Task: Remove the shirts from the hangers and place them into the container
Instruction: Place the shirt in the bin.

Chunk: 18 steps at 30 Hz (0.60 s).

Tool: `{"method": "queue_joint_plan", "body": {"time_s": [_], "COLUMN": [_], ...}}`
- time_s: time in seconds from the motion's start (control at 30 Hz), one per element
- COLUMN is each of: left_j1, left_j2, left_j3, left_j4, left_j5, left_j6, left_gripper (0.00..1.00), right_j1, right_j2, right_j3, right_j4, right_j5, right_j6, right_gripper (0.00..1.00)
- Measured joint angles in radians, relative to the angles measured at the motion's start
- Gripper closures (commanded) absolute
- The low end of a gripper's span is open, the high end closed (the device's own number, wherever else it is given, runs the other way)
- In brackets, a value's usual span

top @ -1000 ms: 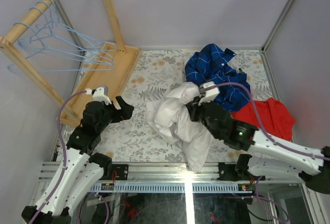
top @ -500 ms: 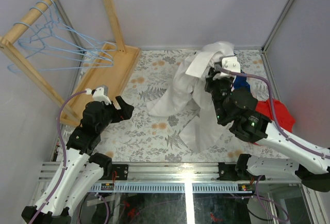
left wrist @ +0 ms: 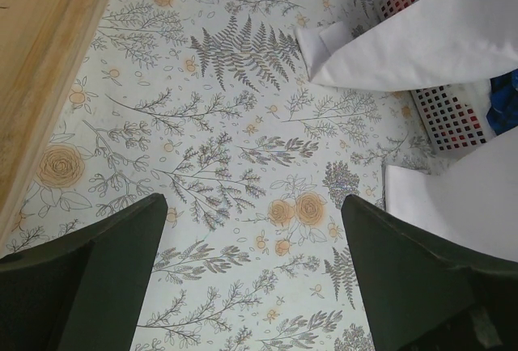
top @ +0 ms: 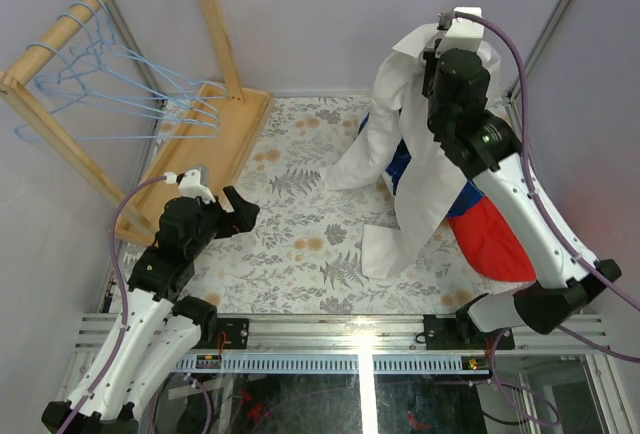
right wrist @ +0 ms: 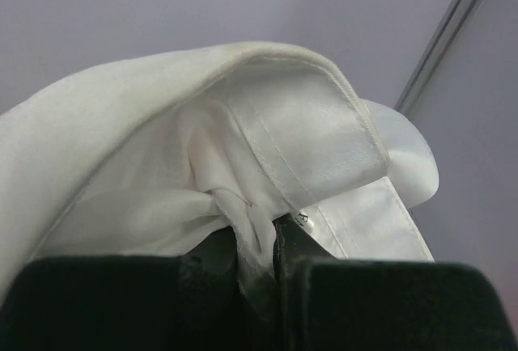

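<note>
1. Right gripper (right wrist: pixel 257 242): jaws pressed together, pinching the white shirt (top: pixel 415 174) at its collar, raised high.
2. The shirt hangs straight below the gripper, long axis vertical; its hem reaches the table (left wrist: pixel 243 108).
3. Container (left wrist: pixel 443 115): beneath this gripper, largely covered by the shirt; the right arm is nearer.
4. Left gripper (left wrist: pixel 251 205): spread, empty, well apart to the left.

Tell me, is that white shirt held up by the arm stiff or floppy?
Floppy, probably: the white shirt hangs in loose folds from the right tool, its sleeves drooping. Likely light too, since one small pinch of cloth carries it all. It may swing when moved.
</note>
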Motion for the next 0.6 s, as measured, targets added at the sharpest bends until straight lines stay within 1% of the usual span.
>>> {"method": "queue_joint_plan", "body": {"time_s": [0.13,0.23,0.33,0.4,0.47,0.5,0.53,0.57,0.6], "left_j1": [0.0,0.0,0.0,0.0,0.0,0.0,0.0,0.0,0.0], "left_j2": [-0.003,-0.003,-0.006,-0.006,-0.006,-0.006,-0.006,-0.006,-0.006], "left_j3": [0.0,0.0,0.0,0.0,0.0,0.0,0.0,0.0,0.0], "left_j4": [0.0,0.0,0.0,0.0,0.0,0.0,0.0,0.0,0.0], "left_j5": [0.0,0.0,0.0,0.0,0.0,0.0,0.0,0.0,0.0], "left_j6": [0.0,0.0,0.0,0.0,0.0,0.0,0.0,0.0,0.0], "left_gripper": [0.1,0.1,0.1,0.1,0.1,0.1,0.1,0.1,0.1], "right_j1": [-0.139,-0.216,-0.25,-0.253,-0.254,-0.254,-0.254,-0.254,-0.254], "right_j2": [0.098,0.191,0.32,0.406,0.505,0.536,0.562,0.568,0.559], "right_j3": [-0.005,-0.064,-0.11,-0.173,-0.245,-0.265,-0.284,-0.291,-0.291], "right_j4": [-0.078,-0.085,-0.116,-0.101,-0.092,-0.083,-0.064,-0.051,-0.042], "right_j5": [-0.097,-0.16,-0.222,-0.244,-0.272,-0.282,-0.287,-0.29,-0.296], "right_j6": [0.106,0.184,0.246,0.285,0.322,0.331,0.337,0.34,0.342], "right_gripper": [0.96,0.96,0.97,0.97,0.95,0.93,0.9,0.85,0.77]}}
